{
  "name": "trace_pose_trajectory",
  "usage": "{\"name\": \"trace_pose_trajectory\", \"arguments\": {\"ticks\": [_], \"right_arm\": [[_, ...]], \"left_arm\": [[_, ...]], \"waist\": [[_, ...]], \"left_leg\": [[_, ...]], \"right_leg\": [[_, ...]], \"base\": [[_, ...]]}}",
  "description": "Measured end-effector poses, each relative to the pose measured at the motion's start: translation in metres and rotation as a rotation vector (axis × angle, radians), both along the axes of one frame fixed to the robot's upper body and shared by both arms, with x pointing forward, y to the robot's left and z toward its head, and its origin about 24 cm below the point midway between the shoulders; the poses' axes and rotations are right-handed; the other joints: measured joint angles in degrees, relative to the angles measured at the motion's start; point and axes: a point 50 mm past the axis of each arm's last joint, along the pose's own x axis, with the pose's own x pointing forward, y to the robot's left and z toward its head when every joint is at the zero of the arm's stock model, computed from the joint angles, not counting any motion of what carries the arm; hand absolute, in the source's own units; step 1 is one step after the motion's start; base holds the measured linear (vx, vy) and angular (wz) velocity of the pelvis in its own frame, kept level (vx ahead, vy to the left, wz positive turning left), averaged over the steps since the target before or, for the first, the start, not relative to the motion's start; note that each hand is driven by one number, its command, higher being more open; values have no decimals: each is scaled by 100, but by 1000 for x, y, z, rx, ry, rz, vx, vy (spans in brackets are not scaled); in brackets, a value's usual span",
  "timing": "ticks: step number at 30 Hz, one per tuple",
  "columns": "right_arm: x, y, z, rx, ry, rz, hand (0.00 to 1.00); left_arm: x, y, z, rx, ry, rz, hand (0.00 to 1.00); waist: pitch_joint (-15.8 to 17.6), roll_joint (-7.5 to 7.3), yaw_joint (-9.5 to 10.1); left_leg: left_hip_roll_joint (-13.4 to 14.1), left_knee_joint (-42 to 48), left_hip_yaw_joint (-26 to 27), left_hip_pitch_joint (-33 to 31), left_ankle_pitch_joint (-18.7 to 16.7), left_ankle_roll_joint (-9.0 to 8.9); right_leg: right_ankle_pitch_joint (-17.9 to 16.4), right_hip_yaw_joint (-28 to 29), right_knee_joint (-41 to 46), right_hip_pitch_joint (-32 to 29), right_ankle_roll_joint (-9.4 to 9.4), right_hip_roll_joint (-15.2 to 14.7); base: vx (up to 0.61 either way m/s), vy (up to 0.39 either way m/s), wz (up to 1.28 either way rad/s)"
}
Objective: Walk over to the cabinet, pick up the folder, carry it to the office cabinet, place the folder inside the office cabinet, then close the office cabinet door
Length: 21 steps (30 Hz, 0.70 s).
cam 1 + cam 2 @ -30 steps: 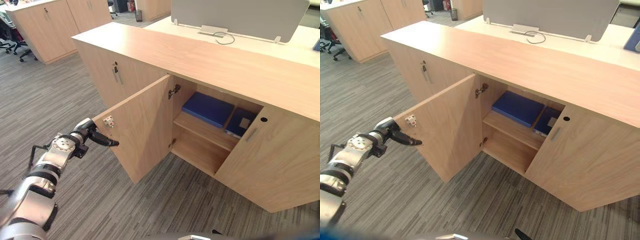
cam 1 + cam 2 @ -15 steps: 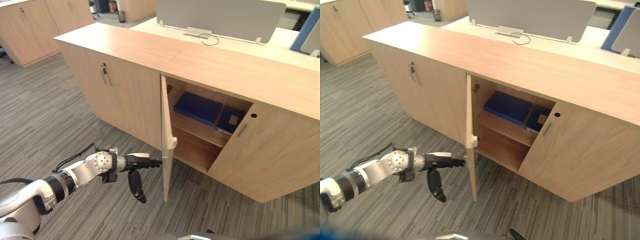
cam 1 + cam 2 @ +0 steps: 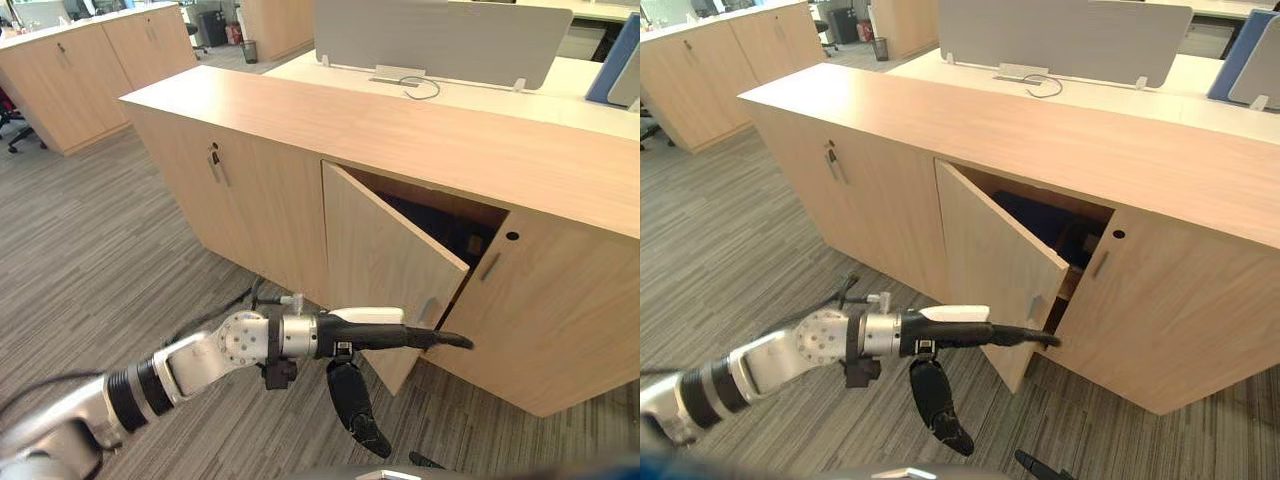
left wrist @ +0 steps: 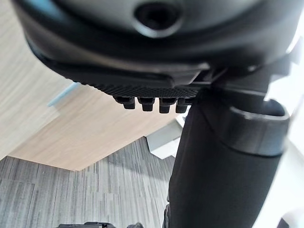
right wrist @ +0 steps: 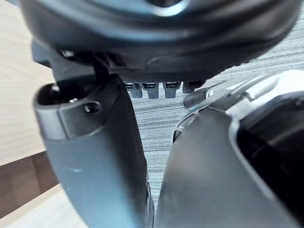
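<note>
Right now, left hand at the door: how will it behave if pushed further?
The door looks like a stiff wood panel, so it probably won't flex. Partly open and hinged opposite the left hand, it should swing shut, not slide. The straight fingers are near its free edge, so little force seems needed.

The half-shut door [image 3: 385, 260] of the office cabinet [image 3: 560, 320] hides most of the inside. In the dark gap at the door's 1 o'clock a sliver of the blue folder [image 3: 1032, 213] shows, its outline lost in shadow. The cabinet's end at 3 o'clock is cut off by the picture's edge. Whether the straight fingers [image 3: 450, 341] of the left hand [image 3: 350, 333] touch the door cannot be told.
</note>
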Motion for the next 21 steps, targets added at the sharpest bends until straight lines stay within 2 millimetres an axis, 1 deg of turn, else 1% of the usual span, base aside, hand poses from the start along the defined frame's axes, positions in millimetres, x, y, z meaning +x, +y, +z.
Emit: {"name": "trace_pose_trajectory", "arguments": {"ticks": [1,2,3,4,5,6,7,8,9,10,11,12,13,14,15,16,17,18,19,20,21], "right_arm": [[0,1,0,2,6,22,100],[1,2,0,3,8,35,100],[2,4,-1,7,6,51,100],[6,7,-1,9,4,97,100],[10,7,0,8,0,126,100],[13,7,0,3,-8,139,100],[18,7,1,-4,-20,153,100],[18,7,1,-5,-21,155,100],[17,6,1,-8,-17,152,100],[17,6,1,-16,-24,153,100],[18,5,2,-26,-28,159,100],[23,2,4,-61,-37,202,100],[27,1,5,-83,-44,244,100],[29,0,6,-92,-45,273,100],[36,-3,8,-115,-55,328,100],[42,-1,9,-120,-60,365,100],[43,3,8,-116,-60,392,100],[46,6,8,-111,-66,408,100],[49,10,8,-106,-77,413,100],[51,14,8,-102,-86,412,100],[52,15,9,-106,-91,411,100]], "left_arm": [[-2,6,-21,-2,79,76,100],[-3,10,-33,2,127,121,100],[-3,21,-61,19,236,236,100],[-4,36,-91,25,352,400,100],[-5,50,-112,15,438,549,100],[-8,63,-130,8,506,704,100],[-15,85,-153,-12,603,928,100],[-22,97,-163,-31,648,1045,100],[-37,118,-178,-78,730,1261,100],[-56,135,-190,-165,811,1468,100],[-66,141,-196,-209,852,1564,100],[-86,149,-206,-289,927,1728,100],[-103,153,-213,-334,986,1838,100],[-110,153,-217,-351,1013,1878,100],[-125,149,-224,-374,1074,1938,100],[-135,146,-229,-392,1126,1985,100],[-145,144,-234,-401,1167,2028,100],[-153,141,-238,-416,1207,2079,100],[-158,137,-240,-423,1230,2109,100],[-163,132,-242,-426,1258,2123,100],[-167,132,-243,-438,1270,2156,100]], "waist": [[59,-75,-15],[67,-87,-16],[102,-142,-20],[170,-225,-18],[220,-225,-19],[310,-199,-3],[469,-173,57],[521,-195,94],[612,-172,182],[675,-182,232],[707,-181,276],[757,-151,421],[777,-137,520],[777,-137,542],[747,-53,558],[743,-88,556],[655,-182,543],[591,-270,559],[556,-326,577],[517,-371,569],[483,-385,583]], "left_leg": [[10,0,24,33,5,-1],[21,6,50,47,7,-2],[64,163,118,17,-57,-27],[199,819,165,-257,-386,-47],[409,1527,188,-571,-723,-76],[664,2193,195,-840,-1023,-127],[918,3023,136,-1125,-1140,-186],[1009,3428,49,-1282,-1137,-186],[1107,4034,-383,-1497,-1129,-197],[1060,4466,-914,-1640,-1114,-242],[1000,4531,-1204,-1698,-1217,-314],[833,4344,-1709,-1643,-1422,-389],[663,3984,-2130,-1570,-1507,-403],[563,3751,-2356,-1517,-1507,-403],[486,3059,-2779,-1337,-1330,-509],[391,3002,-2627,-1244,-1346,-506],[315,2909,-2468,-1211,-1346,-450],[286,2857,-2243,-1186,-1365,-350],[255,2774,-2084,-1110,-1365,-307],[214,2654,-1935,-1011,-1348,-273],[199,2457,-1721,-859,-1321,-235]], "right_leg": [[-8,29,18,3,-4,6],[-16,53,24,4,-15,15],[-21,111,41,4,-20,22],[-47,174,81,-29,-44,31],[-84,234,130,-104,-57,93],[-133,294,153,-128,-112,208],[-173,422,170,-119,-122,314],[-174,491,185,-110,-129,354],[-190,620,271,-84,-179,427],[-243,757,394,-78,-195,448],[-265,842,460,-76,-195,433],[-277,1059,580,-124,-159,402],[-288,1251,661,-169,-102,341],[-311,1324,717,-205,-53,293],[-363,1472,836,-307,79,279],[-375,1587,865,-330,158,196],[-329,1651,760,-327,196,78],[-243,1723,649,-301,214,-7],[-209,1808,598,-310,188,-70],[-165,1877,527,-312,171,-130],[-43,1964,413,-313,199,-172]], "base": [[-47,-14,-9],[-55,-23,-17],[-66,-46,-24],[-98,-86,-30],[-83,-90,-32],[-65,-87,-41],[-28,-54,-45],[-20,-60,-56],[10,-24,-58],[35,28,-58],[52,83,-69],[77,189,-79],[67,195,-77],[56,264,-69],[22,241,-56],[33,252,-60],[66,254,-62],[88,250,-67],[85,233,-75],[80,193,-81],[91,141,-77]]}}
